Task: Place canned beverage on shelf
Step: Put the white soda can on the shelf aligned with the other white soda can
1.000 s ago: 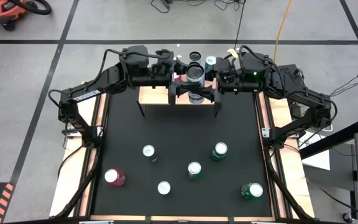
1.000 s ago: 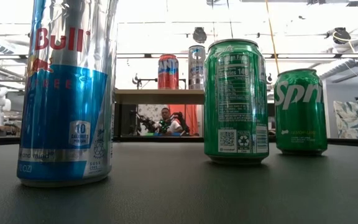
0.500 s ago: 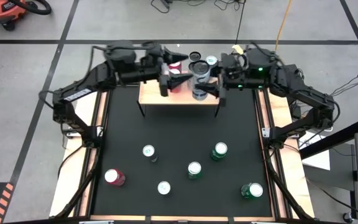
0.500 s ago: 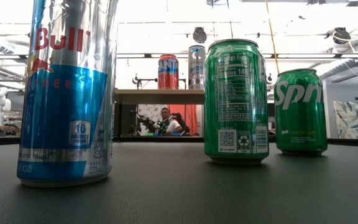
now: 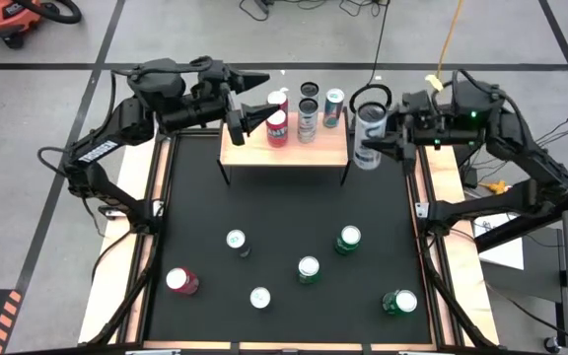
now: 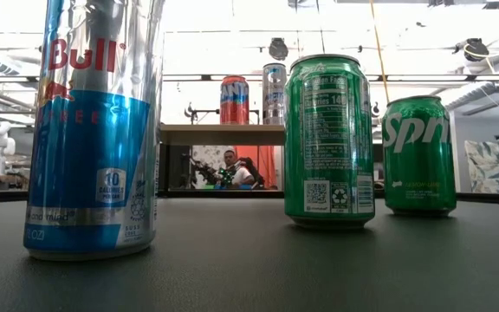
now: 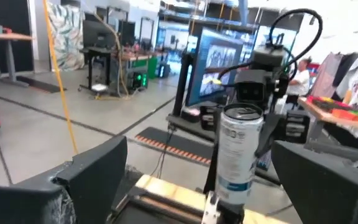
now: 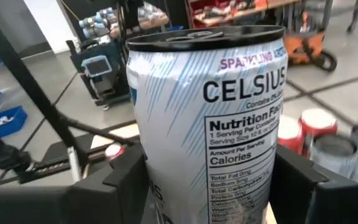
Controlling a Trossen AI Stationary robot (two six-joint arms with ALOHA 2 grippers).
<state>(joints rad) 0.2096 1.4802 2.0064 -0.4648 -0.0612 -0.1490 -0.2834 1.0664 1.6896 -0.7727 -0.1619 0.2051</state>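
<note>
While right pincer (image 5: 370, 141) grips white Celsius can (image 5: 367, 137) upright, can hangs off shelf's right end, clear of board. Shelf (image 5: 245, 153) already carries five cans (image 5: 306, 116), bunched mid-to-right. Left pincer (image 5: 254, 111) gaping, empty, over shelf's left end. Step: carrying can in for placing. Next: bring can over shelf's bare near edge, lower, release. Open room tight near standing cans; left pincer crowds left end.

Both arms drew back from the shelf's middle, the right gripper (image 5: 375, 141) carrying the Celsius can (image 5: 368, 137).
</note>
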